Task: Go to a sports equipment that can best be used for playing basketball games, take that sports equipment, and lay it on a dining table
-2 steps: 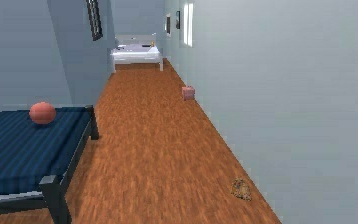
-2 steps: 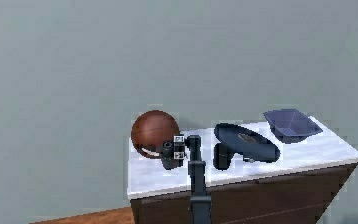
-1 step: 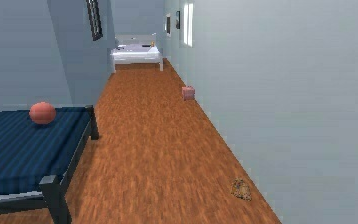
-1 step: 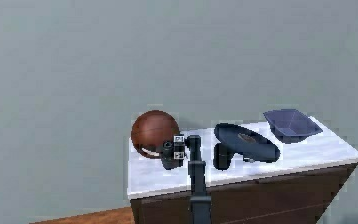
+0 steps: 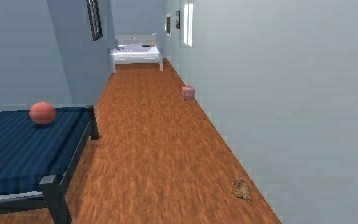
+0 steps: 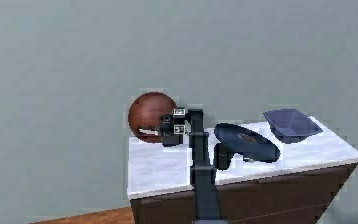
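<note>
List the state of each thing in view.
Gripper, at the basketball; cannot tell whether it holds anything.
Basketball, at the back corner of the white countertop.
Dark dish, lying on the countertop.
Grey tray, upright on the countertop.
Orange ball, resting on the blue bed.

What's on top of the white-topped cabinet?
A reddish-brown ball toward the arm side view's left, a dark oval object mid-top, a grey tray farther right. The arm covers a strip of the cabinet top; the gripper hides part of the ball.
</note>
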